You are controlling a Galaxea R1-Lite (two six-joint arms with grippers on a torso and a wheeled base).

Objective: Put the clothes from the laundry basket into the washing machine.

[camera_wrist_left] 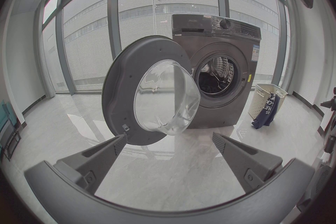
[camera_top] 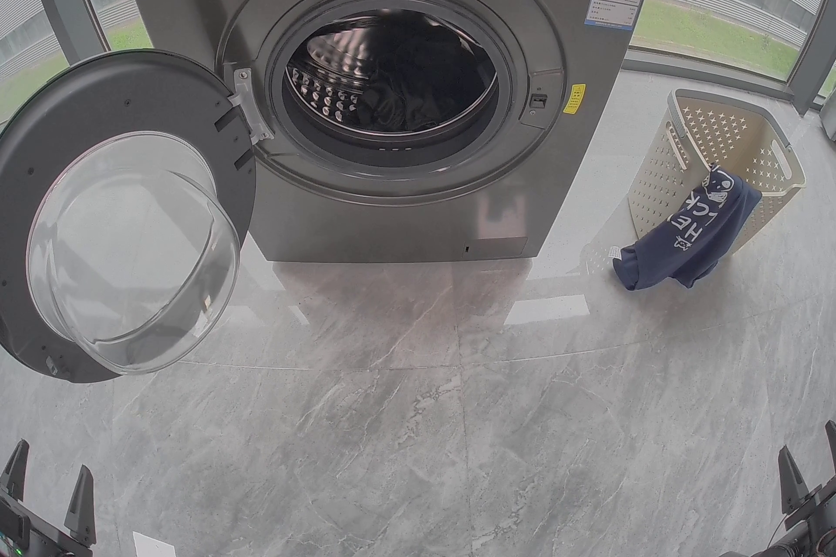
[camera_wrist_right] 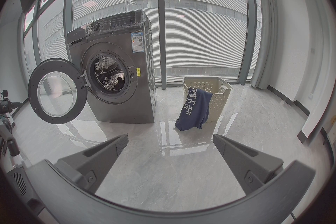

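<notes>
Both open wide and empty, my left gripper (camera_wrist_left: 168, 136) and right gripper (camera_wrist_right: 169, 137) hang low as a navy shirt (camera_top: 697, 232) drapes over the laundry basket (camera_top: 727, 132) rim, beside the open washing machine (camera_top: 540, 2).

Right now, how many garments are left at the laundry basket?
1: a navy shirt draped over the rim of the laundry basket, trailing to the floor. More may lie hidden inside.

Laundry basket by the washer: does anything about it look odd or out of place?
Yes. A navy shirt hangs over the front rim of the laundry basket, its lower end trailing on the floor rather than lying inside. Nothing else stands out.
</notes>
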